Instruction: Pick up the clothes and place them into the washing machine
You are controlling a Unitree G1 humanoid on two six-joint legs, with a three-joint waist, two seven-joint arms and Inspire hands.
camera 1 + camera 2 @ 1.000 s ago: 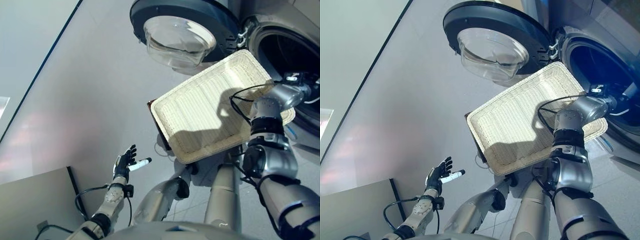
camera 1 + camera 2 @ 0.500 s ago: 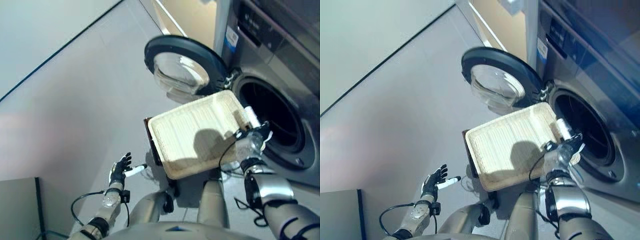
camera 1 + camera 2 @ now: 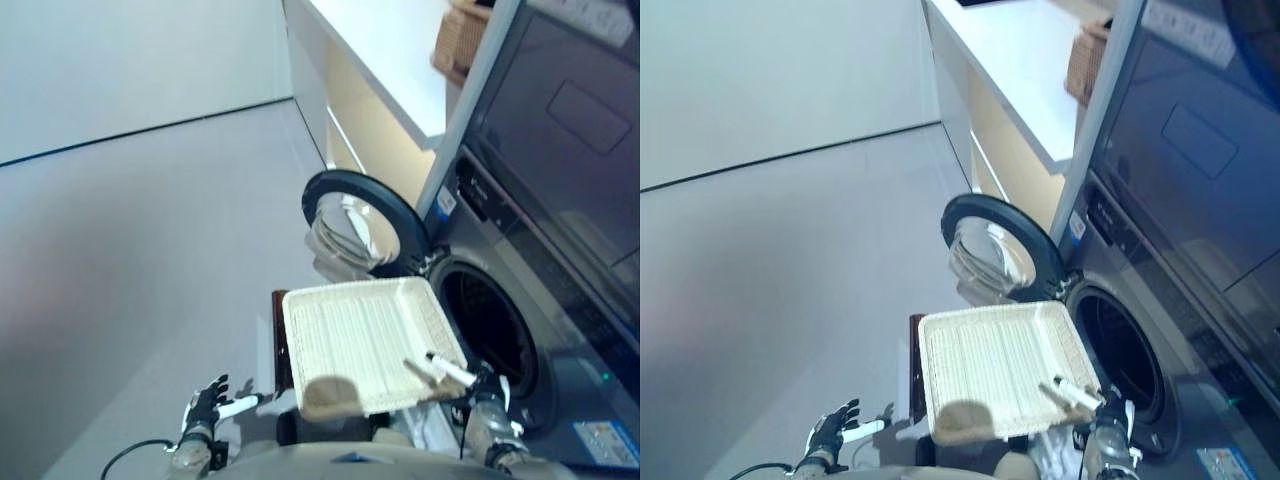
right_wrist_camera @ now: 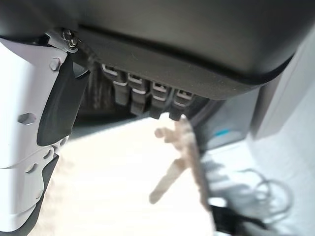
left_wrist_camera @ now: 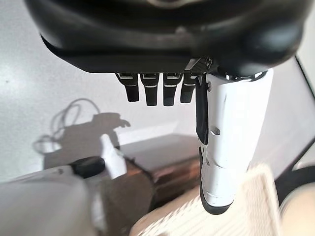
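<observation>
No clothes show anywhere; both hands' fingers hang straight, holding nothing. Right hand (image 3: pixel 455 377) hovers over the empty wicker basket (image 3: pixel 355 340), washing machine (image 3: pixel 500 335) drum past its fingertips; left hand (image 3: pixel 205 402) idles low. Risk: clipping the basket rim or open door (image 3: pixel 360 222).

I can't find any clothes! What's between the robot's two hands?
In the left eye view, only the empty white wicker basket lies between left hand and right hand.

Wicker tray (image 3: pixel 360 340): empty, just before me.
Counter (image 3: pixel 1015 60): white, beyond my tray.
Woven basket (image 3: pixel 458 35): on that counter.
Dark board (image 3: pixel 279 345): tucked beneath my tray's left edge.
</observation>
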